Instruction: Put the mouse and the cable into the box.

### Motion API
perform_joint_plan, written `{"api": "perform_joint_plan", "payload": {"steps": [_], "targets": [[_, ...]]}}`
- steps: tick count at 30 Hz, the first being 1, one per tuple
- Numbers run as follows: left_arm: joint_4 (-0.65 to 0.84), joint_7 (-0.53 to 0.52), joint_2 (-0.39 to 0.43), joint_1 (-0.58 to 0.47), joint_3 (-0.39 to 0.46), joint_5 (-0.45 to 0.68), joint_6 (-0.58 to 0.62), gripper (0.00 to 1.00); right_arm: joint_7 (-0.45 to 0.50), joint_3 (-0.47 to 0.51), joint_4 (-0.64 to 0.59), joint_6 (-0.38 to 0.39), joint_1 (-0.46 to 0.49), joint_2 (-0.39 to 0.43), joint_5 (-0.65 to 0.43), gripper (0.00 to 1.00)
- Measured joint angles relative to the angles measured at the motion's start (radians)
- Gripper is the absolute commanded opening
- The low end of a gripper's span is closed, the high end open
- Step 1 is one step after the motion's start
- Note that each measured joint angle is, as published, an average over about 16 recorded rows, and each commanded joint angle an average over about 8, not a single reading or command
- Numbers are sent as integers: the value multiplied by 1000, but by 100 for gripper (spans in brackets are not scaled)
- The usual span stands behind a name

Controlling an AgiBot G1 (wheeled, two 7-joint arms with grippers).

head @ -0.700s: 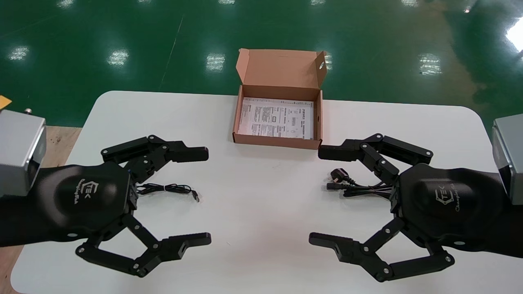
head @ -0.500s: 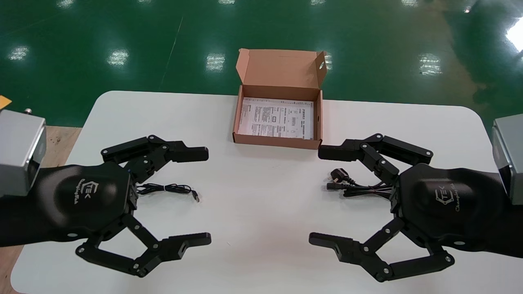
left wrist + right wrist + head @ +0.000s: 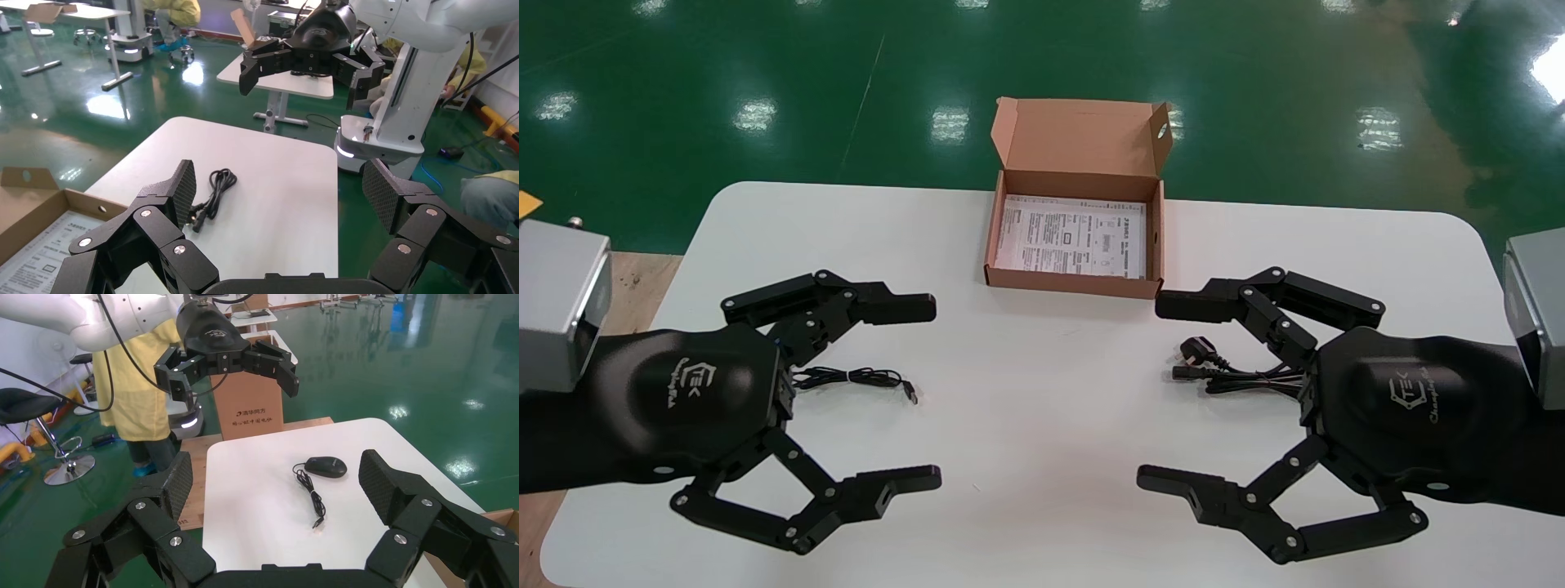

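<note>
My left gripper [image 3: 933, 392] has its fingers spread wide and grips nothing, and my right gripper [image 3: 1151, 391] mirrors it, equally wide and equally unladen. I count two grippers, one cardboard box [image 3: 1071, 283], one mouse [image 3: 325, 467], one black power cable [image 3: 1226, 377] and one printed sheet [image 3: 1073, 237] lying flat on the box floor. Both arms come in from the near corners of the white table [image 3: 1042, 441] and hold their grippers above it, fingertips pointing inward at each other across the middle. The mouse lies on the table near its left end. From the head camera the left wrist housing hides it, and only its thin cord [image 3: 854, 377] trails out between the left fingers toward the centre, ending in a small plug. The right wrist camera shows the mouse whole, its cord running away from it over the tabletop. The power cable lies bundled on the right half, plugs toward the centre, between the right gripper's fingers and partly under its housing. The box sits at the middle of the far edge, lid standing upright at the back, open top facing up. The right gripper's far fingertip is close to the box's near right corner. A broad bare stretch of tabletop lies between the two grippers and runs up to the box's front wall.
</note>
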Motion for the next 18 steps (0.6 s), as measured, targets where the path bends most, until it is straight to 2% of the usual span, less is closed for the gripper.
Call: {"api": "perform_joint_plan", "payload": {"steps": [4,9,13,18], "targets": [[1,-17,-3,-79,65,118,22,100,-89,-14,-10,-11,38,2,-92,100],[39,-21,16,-214,185,317,50,100,-254,-53,-63,-29,107,-7,-266,100],[133,6,62,-328,288,476,53,100,-393,-101,-161,-39,171,-33,-414,100],[320,94,152,-433,388,627,33,100,-554,-166,-333,-43,255,-85,-572,100]]}}
